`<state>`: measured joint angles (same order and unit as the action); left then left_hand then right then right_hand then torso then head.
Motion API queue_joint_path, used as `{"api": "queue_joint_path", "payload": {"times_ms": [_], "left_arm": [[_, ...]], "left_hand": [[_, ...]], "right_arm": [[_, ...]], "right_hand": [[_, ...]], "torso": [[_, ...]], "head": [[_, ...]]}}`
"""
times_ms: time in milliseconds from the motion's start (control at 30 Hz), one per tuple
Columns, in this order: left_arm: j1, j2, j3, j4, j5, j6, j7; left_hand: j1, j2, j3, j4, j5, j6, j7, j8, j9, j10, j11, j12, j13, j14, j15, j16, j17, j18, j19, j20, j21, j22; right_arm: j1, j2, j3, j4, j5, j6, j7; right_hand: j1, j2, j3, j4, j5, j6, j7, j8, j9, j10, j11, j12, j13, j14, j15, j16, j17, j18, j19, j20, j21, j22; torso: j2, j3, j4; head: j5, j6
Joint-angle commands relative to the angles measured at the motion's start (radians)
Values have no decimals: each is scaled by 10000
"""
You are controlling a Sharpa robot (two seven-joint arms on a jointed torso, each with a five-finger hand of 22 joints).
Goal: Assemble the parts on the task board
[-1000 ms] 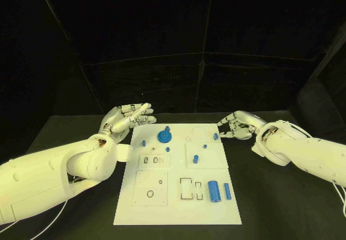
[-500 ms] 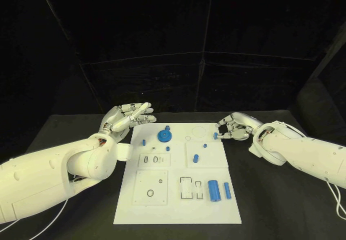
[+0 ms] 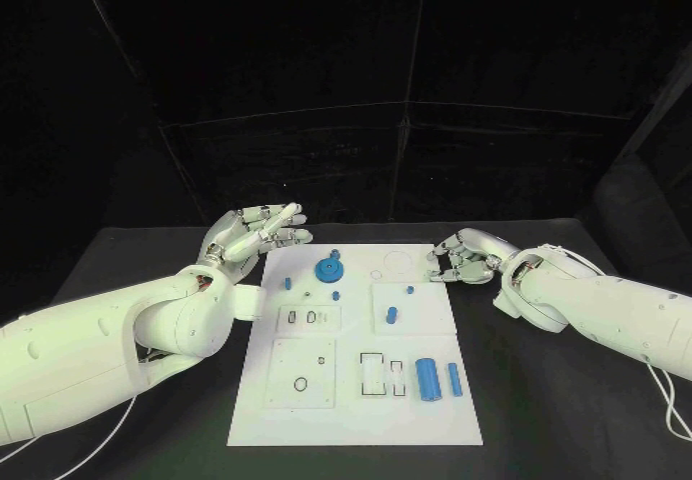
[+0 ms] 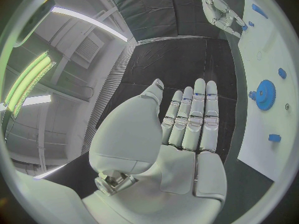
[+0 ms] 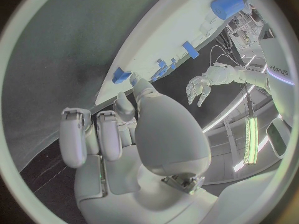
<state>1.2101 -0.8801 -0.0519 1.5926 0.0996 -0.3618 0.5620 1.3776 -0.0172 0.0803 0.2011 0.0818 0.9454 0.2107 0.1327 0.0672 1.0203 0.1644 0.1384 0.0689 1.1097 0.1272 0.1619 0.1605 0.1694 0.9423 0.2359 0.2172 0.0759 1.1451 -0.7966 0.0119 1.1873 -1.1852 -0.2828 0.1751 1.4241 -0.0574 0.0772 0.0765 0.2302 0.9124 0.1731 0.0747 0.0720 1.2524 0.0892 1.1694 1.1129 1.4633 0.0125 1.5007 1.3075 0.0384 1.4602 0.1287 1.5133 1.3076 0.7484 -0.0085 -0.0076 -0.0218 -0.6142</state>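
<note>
We see the right robot hand at the far right corner of the task board, fingers curled in toward a small blue peg that sits at that edge. The right wrist view shows the fingertips just beside the peg, not gripping it. We judge the hand to be hovering beside that part, not picking it up.

The left robot hand hangs above the counter off the board's far left corner, fingers straight and held side by side, holding nothing. We take it to be parked there, out of the right arm's way.

On the board, the blue gear stands near the far end, with small blue pegs around it. A larger blue cylinder and a slimmer blue bar lie near the close end, beside empty rectangular cut-outs. Much of the assembly looks undone to us.
</note>
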Motion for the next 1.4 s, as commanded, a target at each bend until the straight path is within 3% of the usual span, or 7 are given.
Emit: {"api": "queue_joint_path", "payload": {"times_ms": [33,433,967,1400], "left_arm": [[11,3,6,6,-51,118,37],[11,6,6,-11,-51,105,34],[8,9,4,-22,-51,123,25],[5,-8,-1,-15,-51,126,17]], "left_hand": [[107,9,5,-72,-32,86,7,-46,-11,82,-2,-61,-15,34,-56,-39,17,155,88,0,-60,-17],[117,13,9,-88,-34,85,4,-50,-12,84,-4,-67,-16,33,-57,-48,19,155,91,-2,-66,-21],[141,28,22,-110,-31,90,-2,-51,-12,89,-9,-72,-16,35,-59,-56,22,155,95,-4,-71,-25],[160,41,33,-127,-30,96,-9,-51,-11,94,-12,-74,-17,37,-60,-61,24,155,99,-5,-75,-27]], "right_arm": [[3,3,6,17,61,183,16],[-10,11,6,12,19,76,-67],[-11,-260,9,373,187,-718,77],[-7,-838,11,730,-111,-370,-231]], "right_hand": [[29,65,-2,-39,38,58,-8,67,8,11,-55,-6,9,733,-10,33,1042,-76,91,-40,56,1339],[12,107,-4,-29,57,185,-35,127,21,49,-80,19,38,732,-29,32,1044,-73,82,-55,51,1329],[179,298,169,-117,78,303,-55,167,10,179,-113,151,199,744,-64,50,1098,-85,123,-91,70,1382],[557,366,543,-472,-56,575,-88,232,-7,168,-154,123,213,754,-105,64,1145,-90,143,-137,79,1409]], "torso": [[-6,-2,-9],[1,1,-5],[-2,11,-7],[1,4,-10]], "head": [[-5,13],[-37,11],[-97,40],[-179,-8]]}}
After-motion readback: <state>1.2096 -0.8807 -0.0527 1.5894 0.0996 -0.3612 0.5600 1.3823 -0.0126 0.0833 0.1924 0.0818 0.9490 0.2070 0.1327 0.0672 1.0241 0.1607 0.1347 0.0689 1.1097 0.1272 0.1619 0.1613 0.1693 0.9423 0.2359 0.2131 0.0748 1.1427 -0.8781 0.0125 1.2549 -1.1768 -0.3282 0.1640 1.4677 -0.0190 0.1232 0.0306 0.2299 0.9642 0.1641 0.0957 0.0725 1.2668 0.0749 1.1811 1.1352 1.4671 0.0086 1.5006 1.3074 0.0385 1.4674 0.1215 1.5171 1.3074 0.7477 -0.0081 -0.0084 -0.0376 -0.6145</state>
